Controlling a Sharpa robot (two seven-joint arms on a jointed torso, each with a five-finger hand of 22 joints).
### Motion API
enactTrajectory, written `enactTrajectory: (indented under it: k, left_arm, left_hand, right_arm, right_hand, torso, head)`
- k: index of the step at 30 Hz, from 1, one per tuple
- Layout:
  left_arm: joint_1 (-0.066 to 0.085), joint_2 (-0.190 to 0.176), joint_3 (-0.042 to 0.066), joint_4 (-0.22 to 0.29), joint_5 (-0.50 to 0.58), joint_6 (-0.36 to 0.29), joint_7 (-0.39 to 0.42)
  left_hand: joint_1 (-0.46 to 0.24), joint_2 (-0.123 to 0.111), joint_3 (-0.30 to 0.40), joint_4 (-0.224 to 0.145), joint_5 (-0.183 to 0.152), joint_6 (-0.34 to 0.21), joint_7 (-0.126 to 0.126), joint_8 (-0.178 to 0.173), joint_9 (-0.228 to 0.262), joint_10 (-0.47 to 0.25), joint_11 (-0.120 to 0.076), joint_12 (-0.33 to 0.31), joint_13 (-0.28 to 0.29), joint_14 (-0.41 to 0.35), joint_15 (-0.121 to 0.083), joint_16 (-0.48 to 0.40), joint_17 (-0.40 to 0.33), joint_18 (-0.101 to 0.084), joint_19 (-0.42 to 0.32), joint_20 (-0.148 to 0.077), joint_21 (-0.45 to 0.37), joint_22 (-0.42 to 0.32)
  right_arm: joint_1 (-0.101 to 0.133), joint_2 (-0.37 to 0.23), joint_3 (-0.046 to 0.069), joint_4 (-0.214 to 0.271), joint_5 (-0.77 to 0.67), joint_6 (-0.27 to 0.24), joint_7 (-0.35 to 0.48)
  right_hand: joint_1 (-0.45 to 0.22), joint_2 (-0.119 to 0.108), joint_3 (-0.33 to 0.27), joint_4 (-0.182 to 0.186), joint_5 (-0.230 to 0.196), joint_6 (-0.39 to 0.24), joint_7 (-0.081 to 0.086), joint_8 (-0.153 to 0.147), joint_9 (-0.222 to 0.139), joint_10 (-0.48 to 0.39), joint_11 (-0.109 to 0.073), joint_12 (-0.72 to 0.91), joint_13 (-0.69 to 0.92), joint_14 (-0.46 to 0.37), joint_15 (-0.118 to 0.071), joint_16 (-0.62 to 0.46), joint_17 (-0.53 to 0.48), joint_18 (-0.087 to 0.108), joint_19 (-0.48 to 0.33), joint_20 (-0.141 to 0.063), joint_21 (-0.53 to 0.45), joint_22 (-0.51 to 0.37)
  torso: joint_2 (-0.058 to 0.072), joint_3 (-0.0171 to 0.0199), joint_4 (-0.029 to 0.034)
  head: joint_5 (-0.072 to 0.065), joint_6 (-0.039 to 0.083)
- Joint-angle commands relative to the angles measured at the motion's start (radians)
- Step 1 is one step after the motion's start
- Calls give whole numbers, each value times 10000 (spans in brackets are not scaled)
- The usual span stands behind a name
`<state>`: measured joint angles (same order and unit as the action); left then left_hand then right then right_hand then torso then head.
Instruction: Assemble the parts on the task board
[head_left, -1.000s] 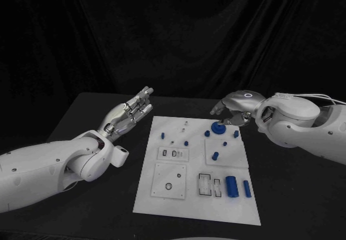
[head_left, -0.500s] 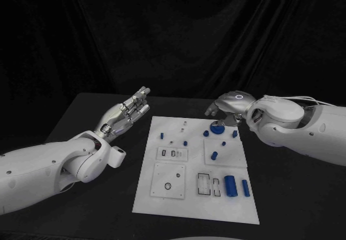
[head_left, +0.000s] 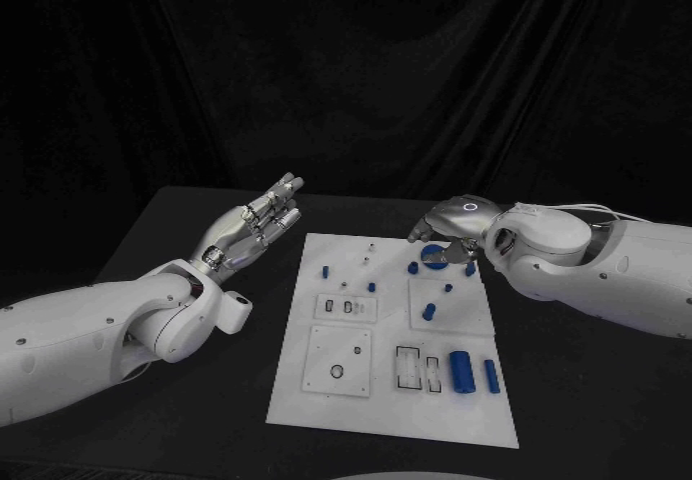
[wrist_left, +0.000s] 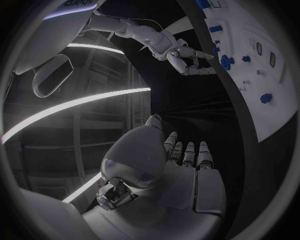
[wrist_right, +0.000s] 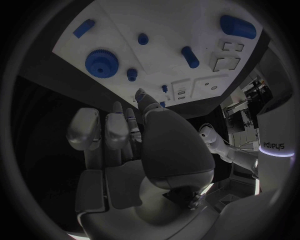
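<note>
The white task board (head_left: 387, 410) lies in the middle of the black table. A blue gear (head_left: 433, 259) stands near its far right corner, also seen in the right wrist view as the blue gear (wrist_right: 102, 62). My right hand (head_left: 444, 232) hovers just over that gear, fingers apart, holding nothing; the right hand (wrist_right: 131, 150) has its fingertips pointing towards the board (wrist_right: 162, 20). My left hand (head_left: 264, 224) is raised beside the board's far left corner, flat and open, with an empty palm (wrist_left: 178, 170). A large blue cylinder (head_left: 463, 370) lies near the front right.
Small blue pegs (head_left: 430, 312) and a short blue pin (head_left: 326, 270) lie or stand across the board, with a slimmer cylinder (head_left: 492, 375) at the right edge. Rectangular cut-outs (head_left: 411, 368) sit beside the large cylinder. A black curtain hangs behind the table.
My right hand has moved down a little and slightly left, still over the gear. The left hand has stayed still.
</note>
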<state>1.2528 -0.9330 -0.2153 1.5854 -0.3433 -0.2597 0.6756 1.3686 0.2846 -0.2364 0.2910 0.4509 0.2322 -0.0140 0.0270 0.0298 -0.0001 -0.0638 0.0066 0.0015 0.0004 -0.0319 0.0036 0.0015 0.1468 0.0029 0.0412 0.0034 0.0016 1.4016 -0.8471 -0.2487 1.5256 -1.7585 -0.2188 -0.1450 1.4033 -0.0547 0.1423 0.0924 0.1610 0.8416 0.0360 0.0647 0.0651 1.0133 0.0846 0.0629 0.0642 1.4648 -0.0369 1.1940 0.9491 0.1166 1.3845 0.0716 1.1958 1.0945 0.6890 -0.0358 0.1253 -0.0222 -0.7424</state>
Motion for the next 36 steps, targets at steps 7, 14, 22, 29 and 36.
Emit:
enactTrajectory:
  k: [7, 14, 22, 29, 36]
  left_arm:
    - [32, 80, 10, -68, -33, 248, 1062]
    - [31, 125, 10, -140, -33, 323, 1048]
    - [31, 142, 10, -175, -33, 414, 1015]
    - [31, 175, 10, -210, -33, 502, 978]
    - [31, 186, 10, -242, -33, 569, 954]
  left_hand:
    - [127, 17, 68, 6, 75, 36, 6, 34, 7, 1, 109, -66, -15, -4, -52, -36, -15, 87, -29, 76, -34, -16]
    - [134, 24, 79, 5, 87, 29, 29, 31, 4, 1, 140, -66, -15, -4, -34, -36, -15, 87, -29, 88, -34, -16]
    - [140, 27, 88, 3, 95, 21, 41, 28, 2, 1, 155, -66, -15, -4, -15, -36, -15, 84, -29, 100, -34, -16]
    - [158, 34, 110, -2, 119, 11, 61, 23, 0, 1, 182, -66, -15, -4, 15, -36, -15, 76, -29, 124, -34, -16]
    - [189, 37, 142, -11, 166, -16, 74, 17, -5, 1, 200, -66, -15, -4, 52, -36, -15, 67, -29, 152, -34, -16]
  right_arm:
    - [-189, 340, 8, -493, -141, 184, 264]
    - [-304, 469, 8, -696, -141, 271, 480]
    - [-351, 575, 8, -872, -141, 261, 493]
    - [-359, 615, 8, -1010, -141, 240, 489]
    - [-374, 649, 8, -1082, -141, 203, 479]
  right_hand:
    - [105, -8, 87, -19, 144, 210, -82, 50, 29, 1, 59, -15, -20, 170, 87, 98, 55, -91, -25, 62, 90, 91]
    - [57, -32, 75, 7, 9, 261, -99, 41, 24, 16, 23, -5, -15, 178, 55, 160, 133, -105, -12, 50, 165, 204]
    - [50, -13, 98, 28, -86, 381, -96, 61, 33, 107, -1, 14, -7, 182, 37, 213, 191, -118, -15, 34, 218, 297]
    - [79, 2, 168, 44, -56, 671, -10, 122, 61, 306, -19, 36, -3, 177, 32, 245, 204, -125, -33, 26, 247, 369]
    - [107, 28, 220, 50, -35, 741, 29, 118, 59, 364, -30, 35, -4, 168, 25, 237, 180, -125, -46, 22, 250, 389]
  torso:
    - [-53, 1, 24]
    - [-42, 0, 16]
    - [97, 18, 12]
    - [188, 42, 30]
    - [266, 55, 25]
  head:
    - [81, -385]
    - [201, -861]
    - [232, -1162]
    - [200, -1302]
    - [176, -1302]
